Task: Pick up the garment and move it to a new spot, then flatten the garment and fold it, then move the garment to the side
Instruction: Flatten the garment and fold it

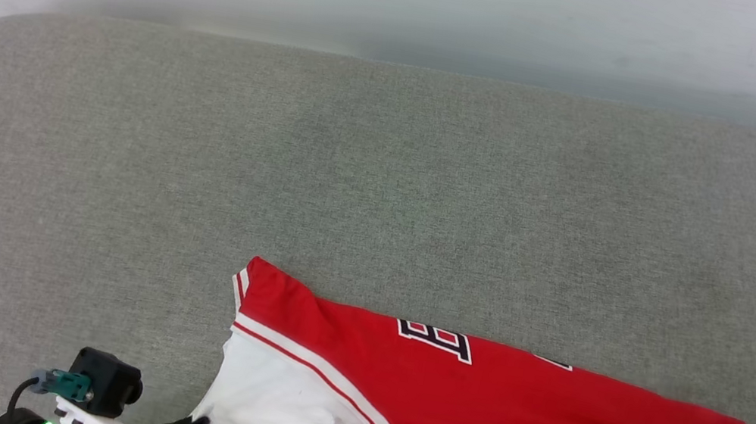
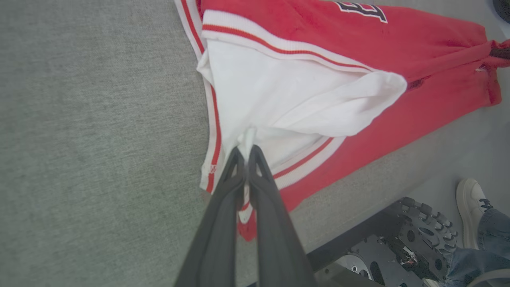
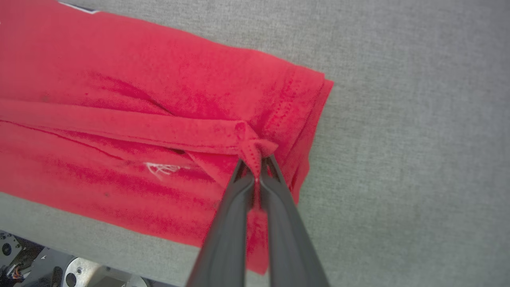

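The garment is lying stretched left to right along the near edge of the grey fabric surface, with its white sleeve at the left end. The left gripper is pinching the sleeve's cloth, fingers pressed together on it. The right gripper is pinching a bunched fold of red hem at the right end. A person's white shoe is standing on the floor beside the robot's base.

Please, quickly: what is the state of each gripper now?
Left gripper: closed on the garment, at its white sleeve.
Right gripper: closed on its red hem.
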